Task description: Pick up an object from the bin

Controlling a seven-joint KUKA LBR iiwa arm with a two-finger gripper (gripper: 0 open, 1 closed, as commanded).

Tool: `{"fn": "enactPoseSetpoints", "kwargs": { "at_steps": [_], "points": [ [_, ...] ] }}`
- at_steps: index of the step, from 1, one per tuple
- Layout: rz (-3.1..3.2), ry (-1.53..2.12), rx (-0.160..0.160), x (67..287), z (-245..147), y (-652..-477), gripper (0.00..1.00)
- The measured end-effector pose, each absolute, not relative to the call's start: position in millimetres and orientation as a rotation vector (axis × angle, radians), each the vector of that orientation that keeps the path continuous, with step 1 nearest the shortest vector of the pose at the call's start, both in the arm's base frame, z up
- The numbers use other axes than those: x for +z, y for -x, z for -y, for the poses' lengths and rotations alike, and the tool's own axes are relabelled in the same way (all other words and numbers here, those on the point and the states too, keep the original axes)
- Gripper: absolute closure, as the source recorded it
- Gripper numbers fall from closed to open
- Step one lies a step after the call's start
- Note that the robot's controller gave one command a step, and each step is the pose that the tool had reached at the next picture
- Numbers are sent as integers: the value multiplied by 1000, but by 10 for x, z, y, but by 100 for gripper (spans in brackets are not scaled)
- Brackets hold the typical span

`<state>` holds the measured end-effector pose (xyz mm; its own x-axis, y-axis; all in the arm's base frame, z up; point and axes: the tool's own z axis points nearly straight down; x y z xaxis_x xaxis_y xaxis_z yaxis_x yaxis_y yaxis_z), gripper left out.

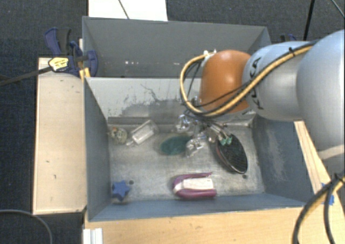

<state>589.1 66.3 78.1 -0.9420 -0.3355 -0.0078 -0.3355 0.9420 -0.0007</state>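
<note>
In the grey bin (97, 146) the gripper (193, 141) is seen low over the floor; how wide it stands cannot be told. Just beside it a flat dark-green disc (171, 146) is found. The disc is judged light, thin and slippery, and is best pinched across its rim.

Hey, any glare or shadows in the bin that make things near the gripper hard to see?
Camera view: there is a soft highlight on the orange cover and a pale sheen on the arm. The clear piece glints at the left of the bin. The arm seems to shade the floor round the gripper, so the green disc and the black oval look dim but readable.
</note>
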Motion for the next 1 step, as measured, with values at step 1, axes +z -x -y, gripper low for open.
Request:
{"fn": "enactPoseSetpoints", "kwargs": {
  "at_steps": [1],
  "points": [
    [-3052,702,-1,2163,-697,-5739,100]
  ]
}}
